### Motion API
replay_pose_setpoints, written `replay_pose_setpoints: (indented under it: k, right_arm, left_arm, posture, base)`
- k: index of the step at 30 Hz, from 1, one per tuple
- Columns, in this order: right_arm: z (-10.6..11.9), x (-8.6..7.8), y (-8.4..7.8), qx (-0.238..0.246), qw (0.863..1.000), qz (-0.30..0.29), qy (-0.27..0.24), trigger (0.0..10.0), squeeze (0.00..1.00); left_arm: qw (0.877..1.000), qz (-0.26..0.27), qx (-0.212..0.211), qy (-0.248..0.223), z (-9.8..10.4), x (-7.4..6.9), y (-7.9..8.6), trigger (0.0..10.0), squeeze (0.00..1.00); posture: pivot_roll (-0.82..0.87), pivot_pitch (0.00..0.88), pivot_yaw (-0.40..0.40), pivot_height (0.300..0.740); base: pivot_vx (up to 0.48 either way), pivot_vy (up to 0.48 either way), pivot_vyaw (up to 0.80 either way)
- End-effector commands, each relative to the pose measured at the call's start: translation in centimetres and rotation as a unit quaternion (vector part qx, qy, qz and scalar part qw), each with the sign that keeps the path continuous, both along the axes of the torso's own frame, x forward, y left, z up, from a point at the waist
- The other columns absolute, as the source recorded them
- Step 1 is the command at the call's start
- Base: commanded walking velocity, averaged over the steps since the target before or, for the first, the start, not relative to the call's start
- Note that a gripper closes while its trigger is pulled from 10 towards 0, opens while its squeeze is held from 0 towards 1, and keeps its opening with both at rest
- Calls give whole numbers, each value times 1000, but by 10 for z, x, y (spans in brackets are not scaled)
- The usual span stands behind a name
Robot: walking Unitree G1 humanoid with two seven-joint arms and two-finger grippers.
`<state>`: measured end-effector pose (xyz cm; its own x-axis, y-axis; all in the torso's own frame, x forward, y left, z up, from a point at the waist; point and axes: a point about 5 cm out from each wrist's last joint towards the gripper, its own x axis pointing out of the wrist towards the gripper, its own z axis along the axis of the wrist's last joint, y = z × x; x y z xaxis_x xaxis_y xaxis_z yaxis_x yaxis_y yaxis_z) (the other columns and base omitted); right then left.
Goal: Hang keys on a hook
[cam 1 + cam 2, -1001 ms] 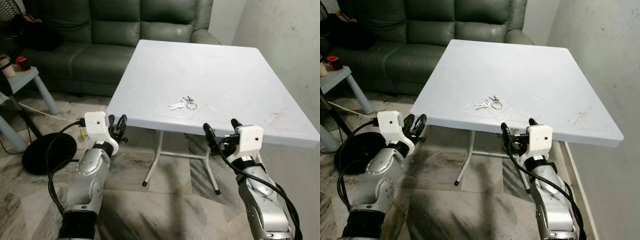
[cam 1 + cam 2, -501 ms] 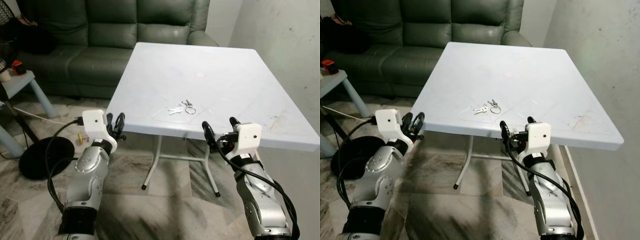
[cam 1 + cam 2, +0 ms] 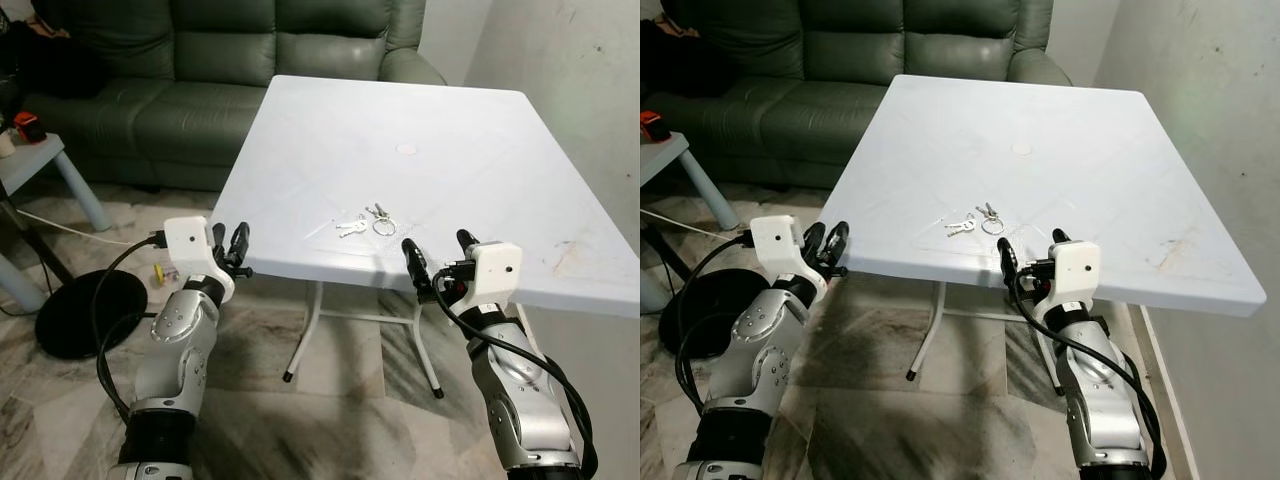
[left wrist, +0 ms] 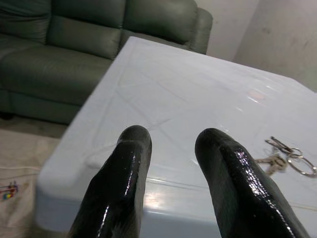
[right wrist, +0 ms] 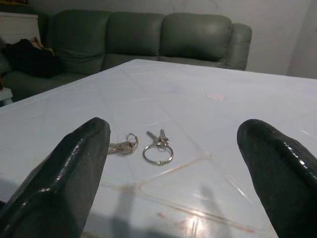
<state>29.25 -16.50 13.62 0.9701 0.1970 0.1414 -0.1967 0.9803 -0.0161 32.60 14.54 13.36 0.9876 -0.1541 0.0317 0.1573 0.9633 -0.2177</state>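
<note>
Left eye view: keys (image 3: 366,221) sitting mid-frame on the white table (image 3: 470,140), near its front edge. Right gripper (image 3: 438,258) at lower right, just at that table edge, fingers spread wide, holding nothing. Left gripper (image 3: 229,250) at lower left by the table's corner, fingers a little apart, empty too. Green sofa (image 3: 200,60) across the top.

Left wrist view: two black fingers (image 4: 121,183) with a small gap, keys (image 4: 287,157) at far right.

Right wrist view: keys (image 5: 146,146) lying centre-frame between the widely spread fingers (image 5: 69,173).
</note>
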Motion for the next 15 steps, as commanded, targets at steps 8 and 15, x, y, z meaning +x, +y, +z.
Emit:
replay_pose_setpoints:
  k: [8, 15]
  right_arm:
    - [1, 0, 2, 6, 1000, 5, -4, 10000, 0]
    - [2, 0, 1, 4, 1000, 7, -5, 10000, 0]
  left_arm:
    - [1000, -1, -2, 0, 0, 1, 1, 10000, 0]
    - [1000, -3, 2, -1, 0, 1, -1, 10000, 0]
  posture:
    - [94, 0, -45, 740]
    - [89, 0, -49, 740]
  base:
    - [223, 301, 0]
    - [242, 343, 0]
